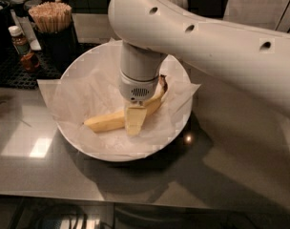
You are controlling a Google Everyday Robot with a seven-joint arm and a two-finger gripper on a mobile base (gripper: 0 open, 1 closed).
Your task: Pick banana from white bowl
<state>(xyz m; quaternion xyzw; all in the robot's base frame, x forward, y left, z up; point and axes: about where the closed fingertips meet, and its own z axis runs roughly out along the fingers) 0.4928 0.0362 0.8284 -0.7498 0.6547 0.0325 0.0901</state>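
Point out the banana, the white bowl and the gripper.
banana (106, 121): camera view, its left half.
white bowl (128, 157): camera view, front rim.
gripper (134, 126): camera view, its tip, down in the bowl at the banana's middle.

The gripper (134, 122) sits low inside the white bowl (179, 130). The big white arm (207, 37) blocks the bowl's back and right. Behind the bowl's left side stand a cup of sticks (50, 17) and a small bottle (19, 39). The bowl's front side is open.
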